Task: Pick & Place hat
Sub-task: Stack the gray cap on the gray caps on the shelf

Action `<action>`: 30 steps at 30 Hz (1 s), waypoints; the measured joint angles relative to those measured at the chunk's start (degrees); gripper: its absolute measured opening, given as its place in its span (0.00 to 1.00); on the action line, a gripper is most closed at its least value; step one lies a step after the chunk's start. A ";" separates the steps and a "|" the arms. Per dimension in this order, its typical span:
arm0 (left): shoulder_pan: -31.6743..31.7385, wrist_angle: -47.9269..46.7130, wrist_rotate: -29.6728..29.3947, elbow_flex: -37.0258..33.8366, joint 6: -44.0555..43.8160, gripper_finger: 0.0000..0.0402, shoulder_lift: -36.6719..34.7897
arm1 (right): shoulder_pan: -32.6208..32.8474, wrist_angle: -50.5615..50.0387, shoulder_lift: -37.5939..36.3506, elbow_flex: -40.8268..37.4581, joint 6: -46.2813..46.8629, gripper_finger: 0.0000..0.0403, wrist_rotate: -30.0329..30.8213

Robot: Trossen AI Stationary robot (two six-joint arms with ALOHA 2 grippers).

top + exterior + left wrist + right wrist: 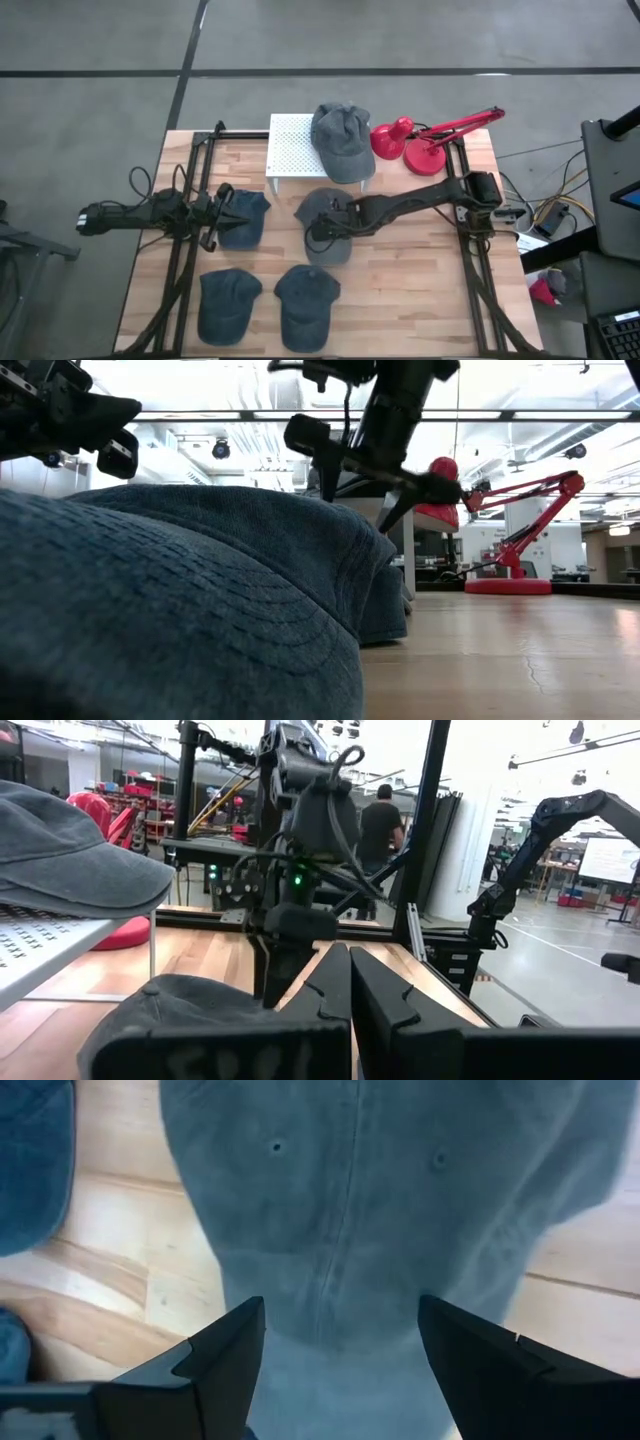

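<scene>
High view: wooden desk (400, 280) of pale planks on a grey concrete floor. Far edge: white perforated stand (290, 150) carrying a grey hat (342, 140); red lamp (430, 140) at the far right corner. Desk centre: second grey hat (322, 212), right gripper (340, 1340) above it, fingers partly open. Left edge: blue hat (246, 220), left gripper (228, 212) over it, fingers pressed together. Near edge: two more blue hats (228, 303) (306, 300). Room behind: workshop, one standing person (380, 825). No legible writing.
</scene>
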 joint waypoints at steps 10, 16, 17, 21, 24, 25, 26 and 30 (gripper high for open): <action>0.00 0.02 -0.23 0.00 1.08 0.00 0.00 | -0.74 12.94 -0.02 -10.15 5.18 0.65 -0.16; 0.00 0.01 -0.23 0.00 1.09 0.00 -0.02 | -0.74 13.61 -0.19 -12.83 8.32 0.62 -3.46; 0.00 0.01 -0.23 0.00 1.17 0.00 -0.01 | -0.69 13.56 -0.20 -13.11 8.70 0.61 -4.05; 0.00 0.02 -0.23 0.00 1.36 0.00 0.00 | -0.69 13.20 -0.19 -13.99 9.78 0.52 -6.11; 0.00 0.01 -0.23 0.00 1.38 0.00 -0.02 | -0.67 12.48 -0.20 -14.72 10.75 0.44 -6.61; 0.00 0.02 -0.23 0.00 1.39 0.00 -0.02 | -0.67 12.49 -0.20 -14.98 10.96 0.40 -6.61; 0.00 0.00 -0.23 0.00 1.40 0.00 0.00 | -0.67 12.49 -0.23 -15.24 11.15 0.37 -6.61; 0.00 0.00 -0.23 0.00 1.43 0.00 -0.01 | -0.65 11.25 -0.24 -15.58 10.91 0.22 -6.59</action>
